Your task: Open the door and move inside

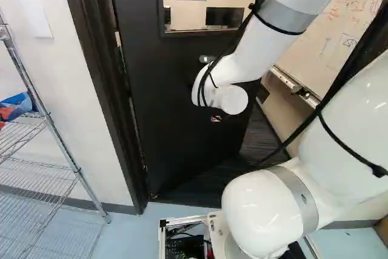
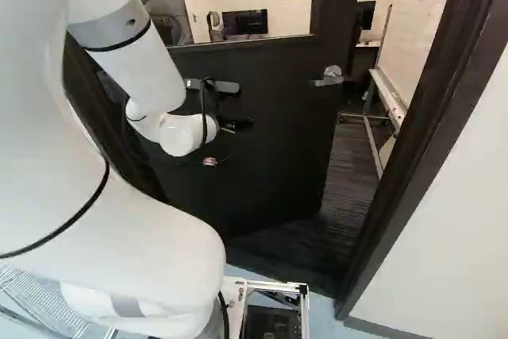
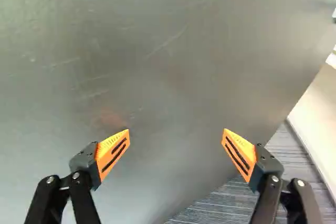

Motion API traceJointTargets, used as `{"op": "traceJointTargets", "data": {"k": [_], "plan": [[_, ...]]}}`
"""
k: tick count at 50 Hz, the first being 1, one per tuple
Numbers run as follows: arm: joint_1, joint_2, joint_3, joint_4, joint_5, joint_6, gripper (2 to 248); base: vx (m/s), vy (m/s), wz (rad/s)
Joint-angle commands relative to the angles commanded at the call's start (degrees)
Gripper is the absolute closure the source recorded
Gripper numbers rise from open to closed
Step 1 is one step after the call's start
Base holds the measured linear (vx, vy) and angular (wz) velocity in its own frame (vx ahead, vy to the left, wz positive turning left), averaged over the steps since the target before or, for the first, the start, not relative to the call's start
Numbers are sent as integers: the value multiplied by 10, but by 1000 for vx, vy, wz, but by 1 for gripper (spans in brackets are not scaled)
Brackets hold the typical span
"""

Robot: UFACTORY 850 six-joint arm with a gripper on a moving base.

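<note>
My pincer [image 3: 176,131] is spread wide, nothing gripped; the door [image 2: 274,136] is dead ahead, its lever [image 2: 328,79] & free edge to my R: prob. push fwd.

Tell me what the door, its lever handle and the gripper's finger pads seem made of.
Door: probably painted metal; smooth and dark, with a soft sheen and fine scratches up close.
Lever handle: likely bare metal, silvery with bright highlights.
Finger pads: matte orange with dark slots, perhaps moulded plastic; firm rubber is possible.

One door [image 2: 278,136], one whiteboard [image 1: 339,37], one wire rack [image 1: 63,144].
</note>
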Motion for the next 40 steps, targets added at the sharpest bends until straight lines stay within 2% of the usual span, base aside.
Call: {"op": "traceJointTargets", "data": {"k": [8,12,40], "plan": [[0,-18,-17,47,0,0,3,0,0,0],[1,-28,-26,59,0,0,3,0,0,0],[4,-88,-86,66,0,0,3,0,0,0]]}}
